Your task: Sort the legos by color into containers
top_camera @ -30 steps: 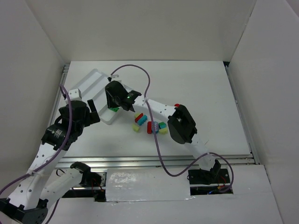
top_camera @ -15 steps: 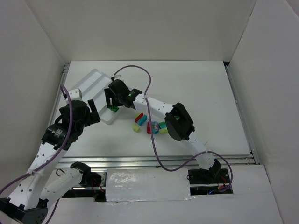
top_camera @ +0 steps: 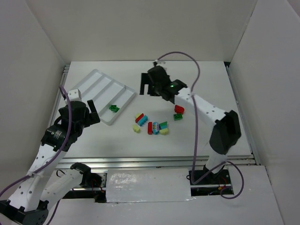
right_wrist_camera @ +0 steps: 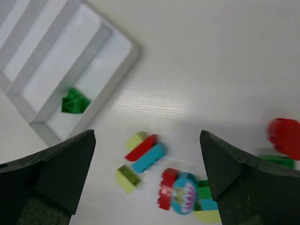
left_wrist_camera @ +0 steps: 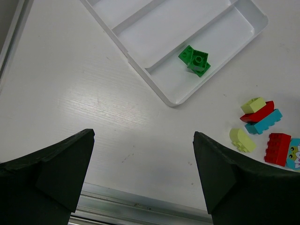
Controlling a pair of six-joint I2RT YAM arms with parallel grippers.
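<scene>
legos: what look like two green bricks (left_wrist_camera: 196, 60) are lying together in the white tray (top_camera: 117, 81), in the long compartment nearest the loose pile, toward its near end. no bricks are showing in the other compartments, as far as they are visible.

the rest are sitting on the tabletop (top_camera: 215, 79) near the tray's near corner:
- a pale yellow, red and teal trio (top_camera: 140, 117), touching one another
- a lone pale yellow piece (top_camera: 136, 128)
- a red brick (top_camera: 150, 127) pressing against a round teal piece with a printed face (top_camera: 155, 126)
- a green-teal-yellow clump (top_camera: 163, 127)
- a rounded red piece (top_camera: 179, 109) and a green brick (top_camera: 177, 116), sitting a little apart to the right

handling, judged: hard, stiff, light plastic. not fragile, but the smooth walls are probably making them slippery and easy to flick. the best hold is looking like two flat side walls, low on the body, not over studs or curved tops. touching neighbours are risking being dragged along. the lone yellow piece is looking easiest.

right pincer (right_wrist_camera: 147, 173): jaws spread wide, holding nothing, hanging above the tabletop beyond the pile.

left pincer (left_wrist_camera: 143, 173): wide open and empty, hovering over bare tabletop beside the tray's near corner.
</scene>
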